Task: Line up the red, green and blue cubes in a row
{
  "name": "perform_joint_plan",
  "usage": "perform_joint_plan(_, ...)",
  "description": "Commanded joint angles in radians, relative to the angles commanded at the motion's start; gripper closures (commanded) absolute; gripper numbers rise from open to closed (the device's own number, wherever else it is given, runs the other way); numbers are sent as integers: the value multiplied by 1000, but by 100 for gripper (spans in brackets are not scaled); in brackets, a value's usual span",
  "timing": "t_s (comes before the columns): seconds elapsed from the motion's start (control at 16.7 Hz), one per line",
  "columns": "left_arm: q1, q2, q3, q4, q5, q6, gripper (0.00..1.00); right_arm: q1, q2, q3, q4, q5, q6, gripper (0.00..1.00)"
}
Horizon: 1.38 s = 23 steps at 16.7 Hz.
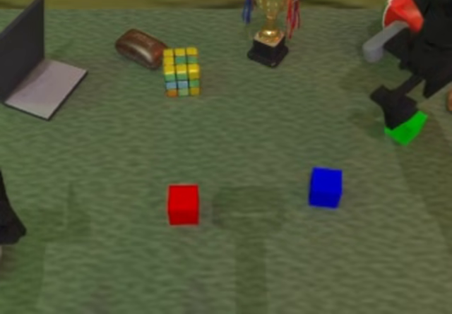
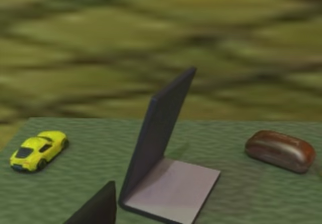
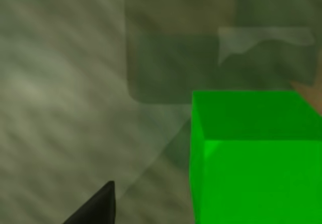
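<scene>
The red cube (image 1: 183, 204) lies on the green table left of centre, near the front. The blue cube (image 1: 325, 187) lies right of centre, level with it. At the far right sits the green cube (image 1: 407, 129), directly under my right gripper (image 1: 401, 118). In the right wrist view the green cube (image 3: 256, 158) fills one side; one dark fingertip (image 3: 98, 206) stands apart from it with bare table between, so the right gripper (image 3: 161, 211) is open. Its other finger is hidden. My left gripper (image 1: 7, 222) is parked at the table's left edge, open and holding nothing.
An open laptop (image 1: 39, 74) stands at the back left, with a brown glasses case and a multicoloured puzzle cube (image 1: 181, 72) beside it. A gold trophy (image 1: 272, 17) stands at the back centre. In the left wrist view a yellow toy car (image 2: 37, 150) appears.
</scene>
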Motion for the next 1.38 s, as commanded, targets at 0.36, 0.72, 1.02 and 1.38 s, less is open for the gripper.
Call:
perform_joint_plan(0.36, 0, 0, 0, 0, 0, 0, 0, 2, 42, -108, 149, 1, 2, 0)
perform_joint_plan(0.72, 0, 0, 0, 0, 0, 0, 0, 2, 42, -108, 149, 1, 2, 30)
perform_joint_plan(1.02, 0, 0, 0, 0, 0, 0, 0, 2, 42, -108, 149, 1, 2, 68)
perform_joint_plan(1.38, 0, 0, 0, 0, 0, 0, 0, 2, 42, -108, 149, 1, 2, 100)
